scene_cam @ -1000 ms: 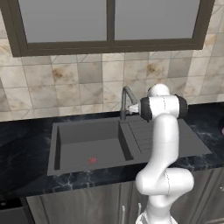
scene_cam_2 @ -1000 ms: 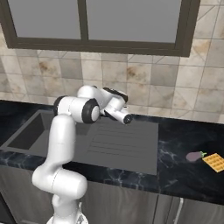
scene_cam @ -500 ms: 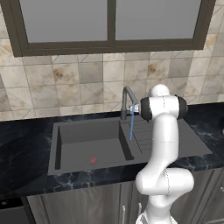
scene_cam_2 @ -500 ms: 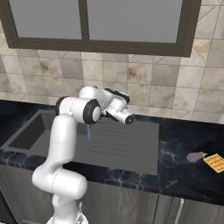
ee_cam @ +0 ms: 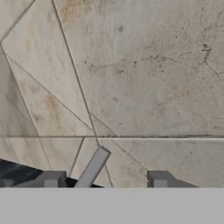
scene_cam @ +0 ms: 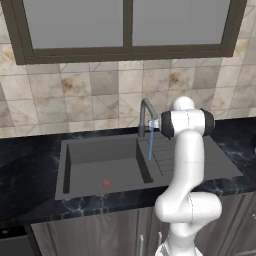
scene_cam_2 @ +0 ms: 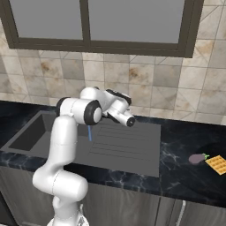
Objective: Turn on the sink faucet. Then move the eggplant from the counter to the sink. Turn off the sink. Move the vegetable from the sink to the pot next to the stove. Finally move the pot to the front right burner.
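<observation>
One small eggplant on the surface looks light, smooth, best pinched mid-body; gripper parted, empty.

The arm is glossy white, built of rounded, tube-like segments with bulbous shells at the joints. Dark, near-black bands and caps mark the joints, plainest at the broad black disc on the upper joint. The wrist ends in a short white cylinder with a dark face. The pincer carries two small, blocky grey fingertips with squared edges.
</observation>
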### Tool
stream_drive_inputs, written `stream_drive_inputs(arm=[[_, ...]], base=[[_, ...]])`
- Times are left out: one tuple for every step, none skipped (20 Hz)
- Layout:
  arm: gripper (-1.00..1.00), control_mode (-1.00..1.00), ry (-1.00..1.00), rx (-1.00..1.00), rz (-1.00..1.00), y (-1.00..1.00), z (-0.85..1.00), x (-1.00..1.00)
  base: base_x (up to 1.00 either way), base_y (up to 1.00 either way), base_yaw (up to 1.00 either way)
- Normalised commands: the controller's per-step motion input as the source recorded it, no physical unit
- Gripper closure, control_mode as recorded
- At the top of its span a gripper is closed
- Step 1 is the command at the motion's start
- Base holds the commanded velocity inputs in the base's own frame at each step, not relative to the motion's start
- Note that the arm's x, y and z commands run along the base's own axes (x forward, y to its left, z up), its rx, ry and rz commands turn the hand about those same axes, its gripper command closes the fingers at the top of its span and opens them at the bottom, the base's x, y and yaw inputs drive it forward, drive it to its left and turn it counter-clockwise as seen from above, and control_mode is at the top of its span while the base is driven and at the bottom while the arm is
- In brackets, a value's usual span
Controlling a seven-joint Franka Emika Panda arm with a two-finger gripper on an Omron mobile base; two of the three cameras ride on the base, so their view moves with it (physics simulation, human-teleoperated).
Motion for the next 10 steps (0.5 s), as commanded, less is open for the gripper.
stream_drive_inputs(arm=[[-1.00,-1.00,-0.02,0.07,0.00,-0.14,0.18,-0.19],[-1.00,-1.00,-0.01,0.07,0.00,-0.19,0.24,-0.17],[-1.00,-1.00,-0.01,0.08,0.00,-0.24,0.21,-0.12],[-1.00,-1.00,0.00,0.08,0.00,-0.26,0.25,-0.12],[-1.00,-1.00,0.00,0.08,0.00,-0.23,0.28,-0.12],[-1.00,-1.00,0.00,0.09,0.00,-0.21,0.42,-0.17],[-1.00,-1.00,0.00,0.08,0.00,-0.20,0.50,-0.17],[-1.00,-1.00,0.00,0.09,0.00,-0.19,0.57,-0.22],[-1.00,-1.00,0.00,0.07,0.00,-0.17,0.61,-0.22],[-1.00,-1.00,0.00,0.06,0.00,-0.14,0.61,-0.24]], base=[[0.00,0.00,0.00],[0.00,0.00,0.00],[0.00,0.00,0.00],[0.00,0.00,0.00],[0.00,0.00,0.00],[0.00,0.00,0.00],[0.00,0.00,0.00],[0.00,0.00,0.00],[0.00,0.00,0.00],[0.00,0.00,0.00]])
